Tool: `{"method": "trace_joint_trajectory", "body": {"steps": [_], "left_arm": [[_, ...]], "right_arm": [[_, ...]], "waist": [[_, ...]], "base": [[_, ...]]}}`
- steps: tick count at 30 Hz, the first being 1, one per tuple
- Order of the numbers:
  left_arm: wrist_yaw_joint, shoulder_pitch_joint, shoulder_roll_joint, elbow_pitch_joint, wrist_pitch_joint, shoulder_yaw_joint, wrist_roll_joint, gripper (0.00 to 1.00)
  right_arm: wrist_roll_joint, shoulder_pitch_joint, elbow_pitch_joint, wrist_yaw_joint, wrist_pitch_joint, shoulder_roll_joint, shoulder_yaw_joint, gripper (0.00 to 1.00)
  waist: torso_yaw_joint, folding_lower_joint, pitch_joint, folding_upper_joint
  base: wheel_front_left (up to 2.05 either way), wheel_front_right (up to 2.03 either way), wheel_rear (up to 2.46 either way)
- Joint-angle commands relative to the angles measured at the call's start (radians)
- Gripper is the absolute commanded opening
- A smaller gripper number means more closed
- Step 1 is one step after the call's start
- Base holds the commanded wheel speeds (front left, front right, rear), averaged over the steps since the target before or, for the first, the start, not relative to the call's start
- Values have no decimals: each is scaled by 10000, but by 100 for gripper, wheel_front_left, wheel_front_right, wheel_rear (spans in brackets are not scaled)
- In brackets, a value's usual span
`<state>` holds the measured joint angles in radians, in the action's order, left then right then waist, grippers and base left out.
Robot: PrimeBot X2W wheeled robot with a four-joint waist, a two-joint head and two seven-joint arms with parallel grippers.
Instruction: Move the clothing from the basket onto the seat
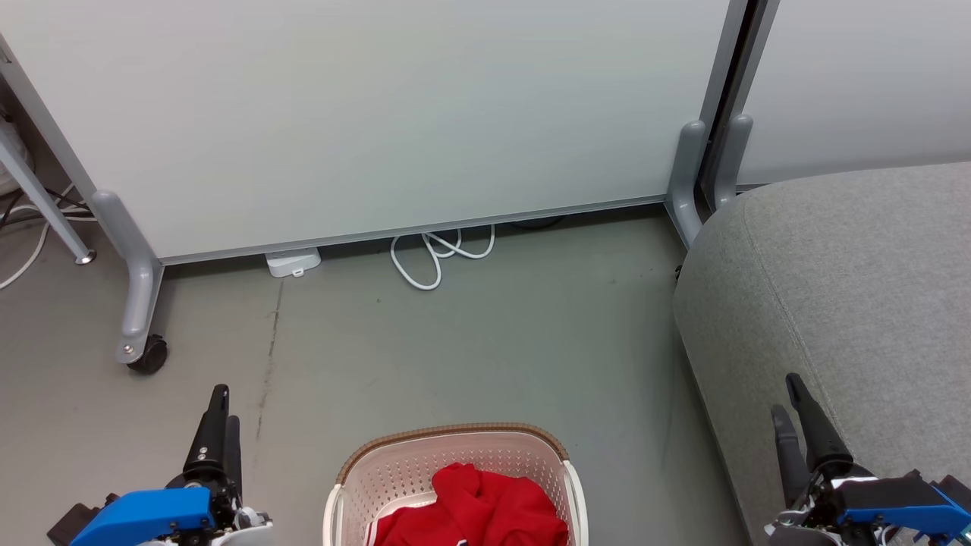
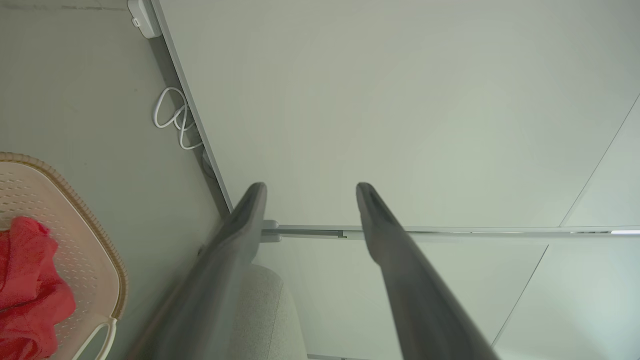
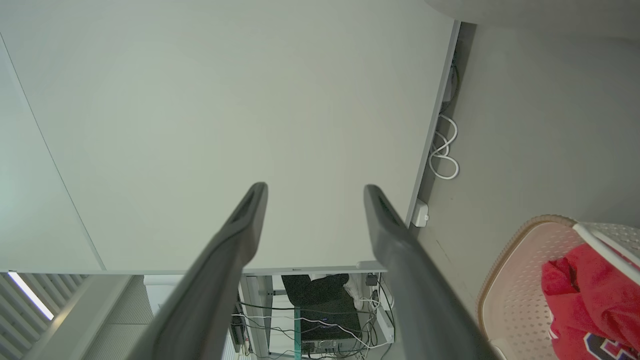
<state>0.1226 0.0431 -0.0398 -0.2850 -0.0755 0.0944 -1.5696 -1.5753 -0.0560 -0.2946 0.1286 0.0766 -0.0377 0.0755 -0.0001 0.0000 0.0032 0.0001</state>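
In the head view the left gripper (image 1: 226,406) sits at about 7 o'clock over the bare floor (image 1: 470,334), its two dark fingers spread fully apart with nothing between them. At 6 o'clock stands the basket (image 1: 455,431), and the clothing (image 1: 485,504) lies heaped inside it, all of it below the brown rim and none of it on the seat (image 1: 857,288), which fills the span from 2 to 4 o'clock. The right gripper (image 1: 786,394), near 4 o'clock in front of the seat's near edge, is just as wide open and just as empty. The first reach has not begun, I judge. The right arm looks the better choice, since the seat is on its side. It should swing in toward 6 o'clock, tip down over the highest fold and stay well inside the rim. It should close on a thick bunch of cloth, not a single layer, then lift straight up until the cloth clears the rim so the basket is not dragged. The right wrist view adds dark lettering (image 3: 595,346) on the red cloth and a tangle of equipment (image 3: 320,310) past the end of the partition (image 3: 225,100). The left wrist view adds a rounded seat corner under its own fingers.
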Motion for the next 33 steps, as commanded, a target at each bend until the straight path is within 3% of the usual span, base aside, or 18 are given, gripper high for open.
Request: {"method": "trace_joint_trajectory", "body": {"steps": [1, 14, 33], "left_arm": [[-71, 212, -69, 249, 93, -42, 246, 100], [-520, 47, -82, 649, 681, -517, 3071, 100], [-724, -193, -399, 1111, 1405, -1257, 7010, 100]], "right_arm": [[250, -251, 178, 5, -91, -34, -70, 100], [3308, -291, 266, 8, -681, -55, -200, 100], [6637, -226, 400, 13, -1305, -84, -392, 100]], "waist": [[-1, 0, 1, -1], [6, 0, -10, -1], [50, 0, -55, -1]], "base": [[0, 0, 0], [0, 0, 0], [0, 0, 0]]}}
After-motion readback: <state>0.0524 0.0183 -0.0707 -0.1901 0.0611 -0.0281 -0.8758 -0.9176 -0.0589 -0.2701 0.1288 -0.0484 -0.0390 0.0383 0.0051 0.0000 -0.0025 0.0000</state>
